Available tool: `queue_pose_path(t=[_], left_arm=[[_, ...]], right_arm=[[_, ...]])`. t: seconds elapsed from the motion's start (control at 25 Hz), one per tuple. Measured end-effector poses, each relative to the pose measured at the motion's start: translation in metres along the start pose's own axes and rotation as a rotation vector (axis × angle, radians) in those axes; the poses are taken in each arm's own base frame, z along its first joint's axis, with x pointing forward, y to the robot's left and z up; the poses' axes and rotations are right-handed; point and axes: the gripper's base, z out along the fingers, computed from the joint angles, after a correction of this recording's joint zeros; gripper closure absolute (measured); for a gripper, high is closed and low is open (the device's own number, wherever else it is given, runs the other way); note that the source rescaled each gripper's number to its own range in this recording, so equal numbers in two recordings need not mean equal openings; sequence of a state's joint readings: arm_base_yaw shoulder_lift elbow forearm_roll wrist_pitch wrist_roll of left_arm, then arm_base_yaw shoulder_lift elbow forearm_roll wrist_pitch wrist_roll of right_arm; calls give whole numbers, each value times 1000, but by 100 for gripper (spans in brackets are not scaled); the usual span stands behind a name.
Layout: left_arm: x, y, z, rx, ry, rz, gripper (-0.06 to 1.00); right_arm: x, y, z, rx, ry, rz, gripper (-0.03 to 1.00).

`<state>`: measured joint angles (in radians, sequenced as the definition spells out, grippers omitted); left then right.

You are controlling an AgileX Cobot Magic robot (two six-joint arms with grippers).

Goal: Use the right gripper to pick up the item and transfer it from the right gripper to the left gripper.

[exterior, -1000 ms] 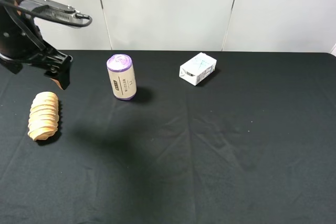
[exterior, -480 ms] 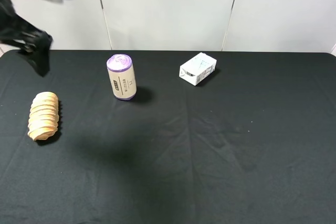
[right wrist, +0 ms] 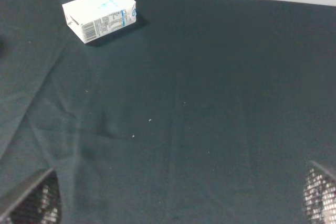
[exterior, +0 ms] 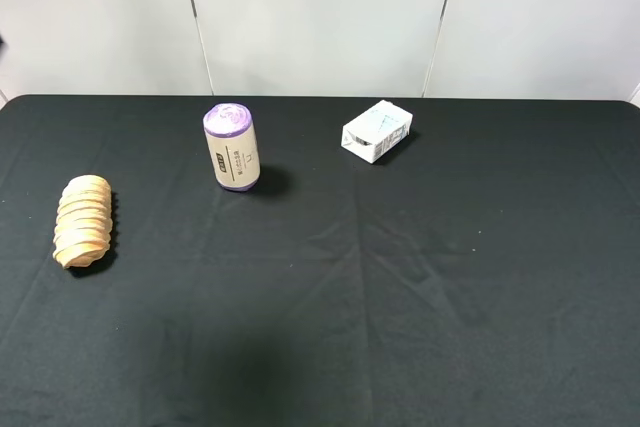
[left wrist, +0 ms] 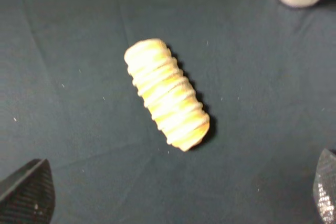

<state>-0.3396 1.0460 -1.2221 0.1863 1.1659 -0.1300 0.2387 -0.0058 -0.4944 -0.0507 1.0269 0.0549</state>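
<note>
One item (exterior: 84, 220), one purple-capped roll (exterior: 231, 147) and one carton (exterior: 377, 130) are counted on the table (exterior: 450, 277). Both grippers are spread, nothing grasped.

**Camera positions, three views**

Exterior high: raised, facing down across the black table (exterior: 400, 297) toward the far wall. Left wrist: closer, looking down on the item (left wrist: 167, 94), apparently from above. Right wrist: angled toward the far carton (right wrist: 100, 20), shared with exterior.
</note>
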Motion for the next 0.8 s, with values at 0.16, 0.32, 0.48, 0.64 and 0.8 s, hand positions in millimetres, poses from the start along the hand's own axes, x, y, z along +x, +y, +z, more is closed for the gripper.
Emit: queue_pose_path(t=[0.16, 0.32, 0.48, 0.64, 0.8], left_arm=[[21, 7, -36, 12, -128, -18, -5], [45, 14, -66, 23, -245, -35, -5], [82, 19, -84, 41, -341, -50, -5], [126, 22, -82, 48, -390, -57, -4], [172, 24, -72, 61, -454, -66, -4]], right_arm=[[0, 0, 0, 0, 0, 0, -3], [0, 0, 0, 0, 0, 0, -3], [0, 0, 0, 0, 0, 0, -3], [0, 0, 0, 0, 0, 0, -3], [0, 0, 0, 0, 0, 0, -3]])
